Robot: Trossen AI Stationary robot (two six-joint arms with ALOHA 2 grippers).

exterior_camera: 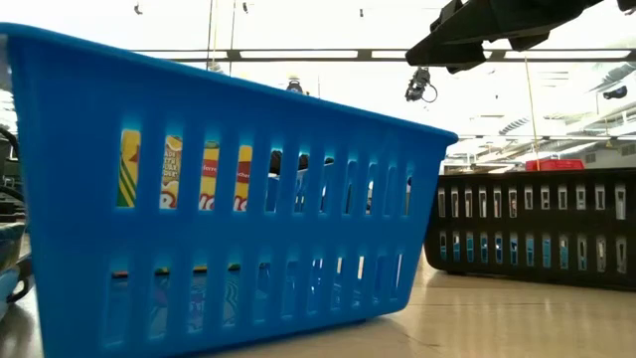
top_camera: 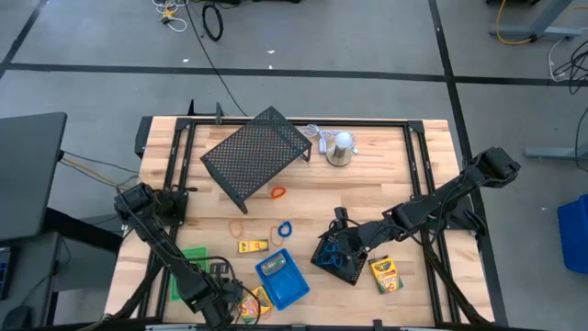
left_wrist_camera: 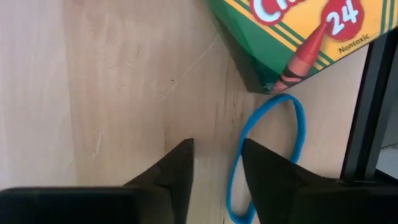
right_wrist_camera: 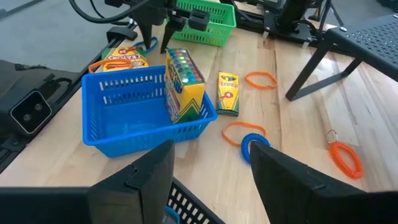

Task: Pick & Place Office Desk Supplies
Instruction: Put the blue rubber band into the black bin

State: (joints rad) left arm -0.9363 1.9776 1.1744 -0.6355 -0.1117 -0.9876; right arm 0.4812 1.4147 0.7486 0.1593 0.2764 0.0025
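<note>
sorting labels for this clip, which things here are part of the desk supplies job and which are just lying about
Part of the job:
- blue tray
- crayon box standing in it
- flat crayon box
- green tray
- black mesh tray
- blue loop
- orange loop

Lying about:
- large mesh rack
- silver dome with white cord

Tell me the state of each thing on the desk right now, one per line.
Left gripper: jaws narrowly open, empty.
Right gripper: jaws wide open, empty.
Blue tray: upright, one box inside.
Crayon box: standing on end in that tray.
Blue loop: lying loose on table.
</note>
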